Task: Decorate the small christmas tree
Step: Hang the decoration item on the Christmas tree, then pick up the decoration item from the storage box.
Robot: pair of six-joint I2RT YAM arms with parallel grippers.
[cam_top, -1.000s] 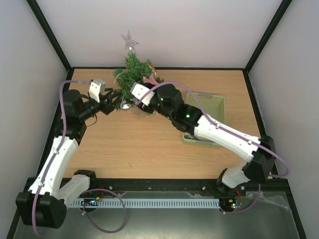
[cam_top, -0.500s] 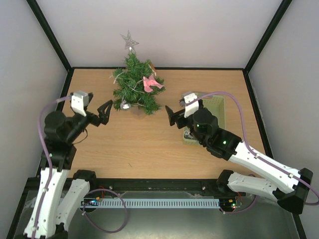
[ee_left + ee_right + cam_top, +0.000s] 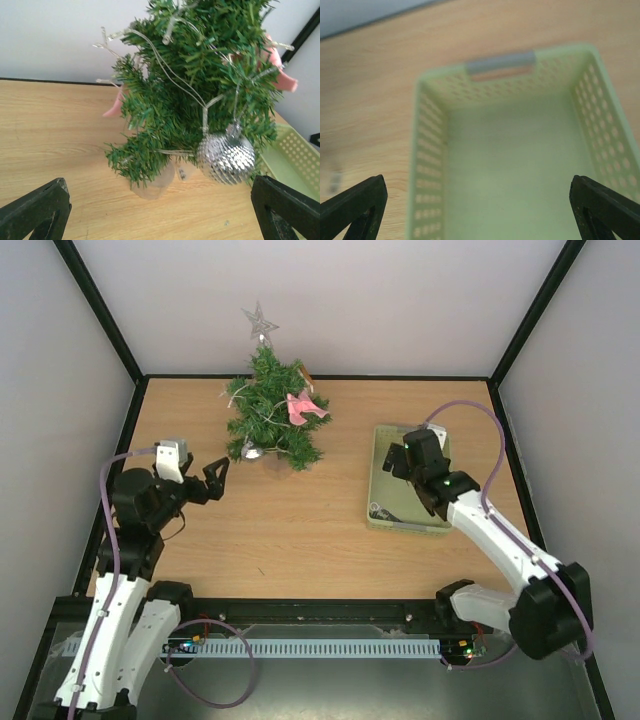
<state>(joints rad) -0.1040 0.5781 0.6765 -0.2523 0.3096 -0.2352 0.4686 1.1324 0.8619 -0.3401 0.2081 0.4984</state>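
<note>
The small christmas tree (image 3: 270, 415) stands at the back of the table, dark green, with a silver star (image 3: 260, 322) on top, a pink bow (image 3: 305, 407), a light string and a silver ball (image 3: 250, 450). My left gripper (image 3: 215, 480) hangs open to the tree's lower left, apart from it. In the left wrist view the tree (image 3: 200, 85) and the silver ball (image 3: 226, 159) sit ahead of the open left gripper (image 3: 162, 210). My right gripper (image 3: 398, 462) is open above the pale green basket (image 3: 442, 445). Nothing lies between the right gripper (image 3: 480, 210) fingers.
The basket (image 3: 427, 150) has perforated walls and a grey handle slot (image 3: 501, 62) at its far end; the part of its floor that shows is bare. A small dark item (image 3: 378, 510) lies in its near left corner. Black frame posts and white walls ring the table.
Both arms have drawn back from the tree and both grippers have opened. The right arm has swung right over the basket. The left arm has settled lower left of the tree.
</note>
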